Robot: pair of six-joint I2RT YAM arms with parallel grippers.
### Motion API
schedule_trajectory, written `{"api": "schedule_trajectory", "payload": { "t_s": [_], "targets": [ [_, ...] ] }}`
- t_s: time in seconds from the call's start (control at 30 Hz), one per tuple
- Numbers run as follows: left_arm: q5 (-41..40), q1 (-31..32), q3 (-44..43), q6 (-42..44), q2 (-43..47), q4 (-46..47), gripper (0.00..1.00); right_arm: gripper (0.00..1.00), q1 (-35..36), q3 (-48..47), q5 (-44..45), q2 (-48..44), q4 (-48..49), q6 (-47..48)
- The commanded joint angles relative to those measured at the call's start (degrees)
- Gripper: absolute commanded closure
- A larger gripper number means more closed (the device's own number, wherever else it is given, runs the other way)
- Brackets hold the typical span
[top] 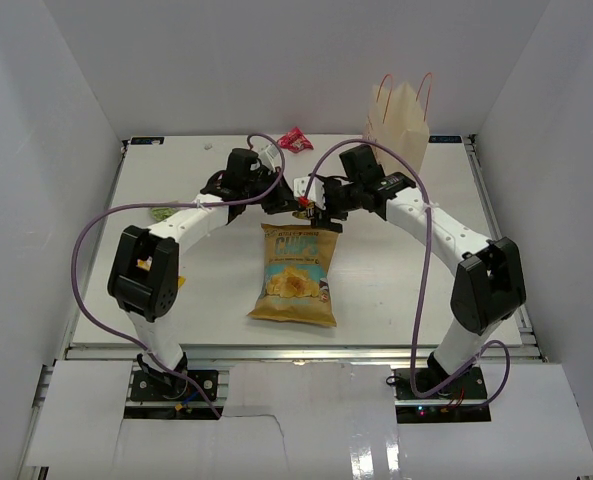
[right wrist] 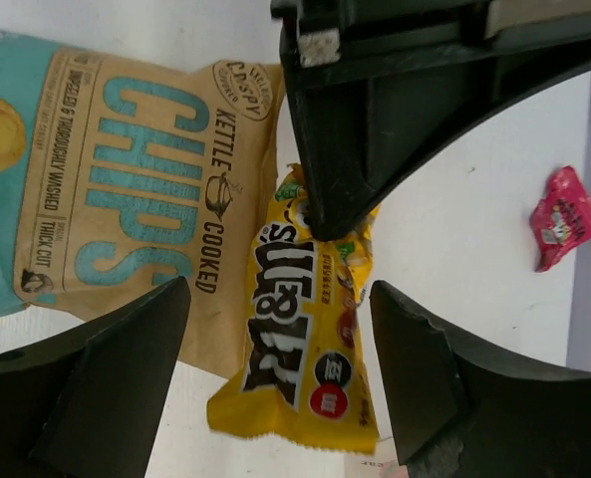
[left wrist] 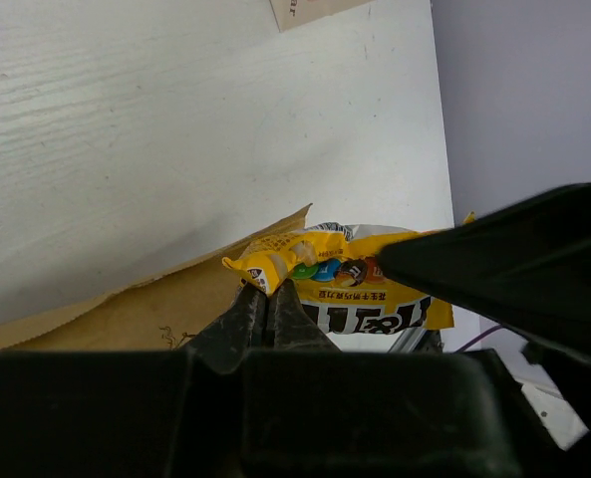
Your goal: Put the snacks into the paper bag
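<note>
My left gripper [top: 292, 203] [left wrist: 268, 289] is shut on one end of a yellow candy packet [left wrist: 375, 299] [right wrist: 305, 349] [top: 311, 213], which it holds over the top edge of the large yellow-and-blue chips bag [top: 294, 275] [right wrist: 126, 189]. My right gripper [top: 323, 208] [right wrist: 278, 294] is open, with a finger on each side of the packet's free end and not touching it. The cream paper bag [top: 401, 118] stands upright at the back right. A pink-red packet [top: 296, 138] [right wrist: 566, 216] lies at the back centre.
A green packet [top: 163, 213] lies by the left arm, and a small yellow-orange packet [top: 181, 281] shows beside the left arm's elbow. White walls enclose the table on three sides.
</note>
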State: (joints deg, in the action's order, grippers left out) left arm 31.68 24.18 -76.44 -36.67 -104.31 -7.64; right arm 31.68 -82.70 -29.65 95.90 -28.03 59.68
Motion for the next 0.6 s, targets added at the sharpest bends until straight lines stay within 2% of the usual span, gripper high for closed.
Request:
{"api": "schedule_trajectory", "payload": {
  "t_s": [0.0, 0.13, 0.23, 0.27, 0.37, 0.47, 0.57],
  "targets": [
    [0.0, 0.5, -1.6, -1.3, 4.7, -0.9, 1.0, 0.22, 0.0, -3.2, 3.8, 2.2, -2.1, 2.1],
    [0.5, 0.6, -0.7, -2.0, 5.7, -1.1, 1.0, 0.3, 0.0, -3.3, 6.1, 3.5, -2.8, 4.2],
    [0.6, 0.7, 0.2, -2.6, 6.3, -1.0, 1.0, 0.46, 0.0, -3.5, 6.3, 3.9, -4.0, 4.9],
    [0.5, 0.7, 0.5, -2.9, 6.5, -1.0, 1.0, 0.56, 0.1, -3.6, 6.0, 3.9, -4.3, 4.8],
    [0.4, 0.7, 0.9, -3.1, 6.8, -1.1, 0.99, 0.69, 0.1, -2.7, 4.5, 3.0, -4.2, 4.2],
    [-0.1, 0.7, 0.8, -3.8, 7.3, -1.1, 0.92, 0.72, 0.1, -1.6, 4.4, 2.0, -3.7, 4.0],
    [-1.3, 0.7, 0.1, -4.4, 8.2, -1.2, 0.77, 0.74, 0.0, -0.7, 4.7, 1.2, -3.5, 3.9]
  ]
}}
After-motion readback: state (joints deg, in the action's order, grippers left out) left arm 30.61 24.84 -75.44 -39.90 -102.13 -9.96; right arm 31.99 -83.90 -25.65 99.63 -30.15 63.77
